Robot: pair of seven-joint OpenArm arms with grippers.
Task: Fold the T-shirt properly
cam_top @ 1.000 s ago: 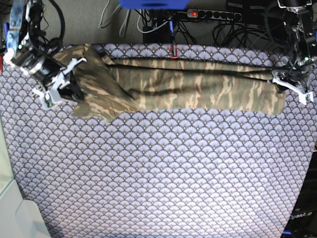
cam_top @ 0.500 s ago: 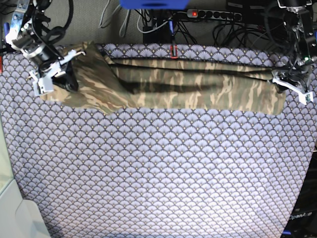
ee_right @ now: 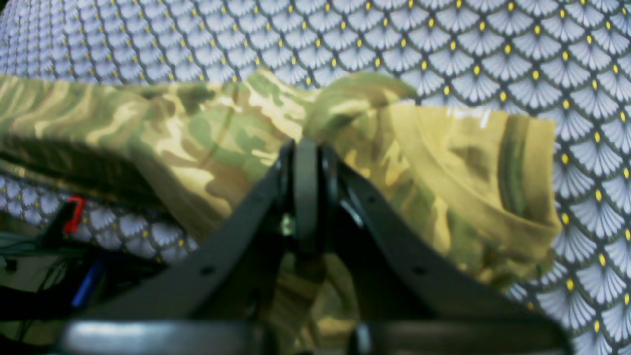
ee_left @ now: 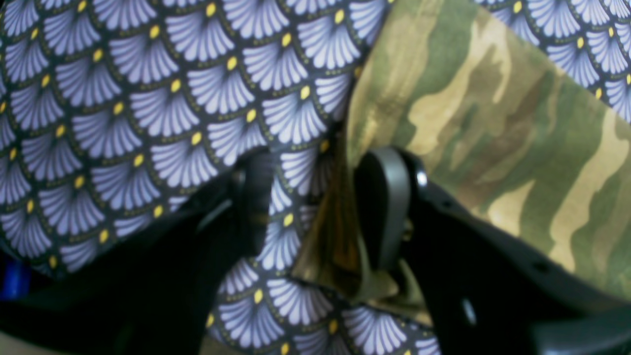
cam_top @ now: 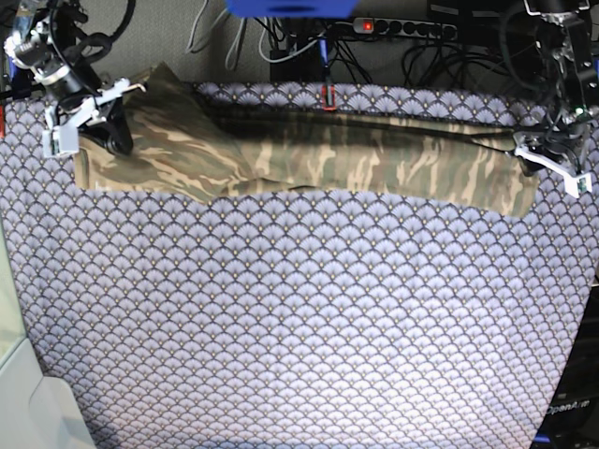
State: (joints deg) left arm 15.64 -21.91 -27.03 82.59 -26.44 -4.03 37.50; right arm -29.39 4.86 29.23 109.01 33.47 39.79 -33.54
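The camouflage T-shirt (cam_top: 328,159) lies as a long narrow band across the back of the purple scallop tablecloth (cam_top: 299,327). My right gripper (cam_top: 82,120) is at the band's left end near the back left corner. In the right wrist view it (ee_right: 306,197) is shut on a bunched fold of the T-shirt (ee_right: 172,128). My left gripper (cam_top: 552,166) is at the band's right end. In the left wrist view it (ee_left: 320,170) stands open, and the T-shirt's (ee_left: 493,123) edge hangs between the fingers (ee_left: 384,197), against one of them.
A power strip (cam_top: 393,28) and cables run behind the table's back edge, with a blue object (cam_top: 290,7) above. A small red clip (cam_top: 328,95) sits at the back edge. A pale surface (cam_top: 28,412) lies off the front left corner.
My right gripper has moved back and to the left with the shirt's end, pulling the band straighter and flatter. My left gripper has not moved.
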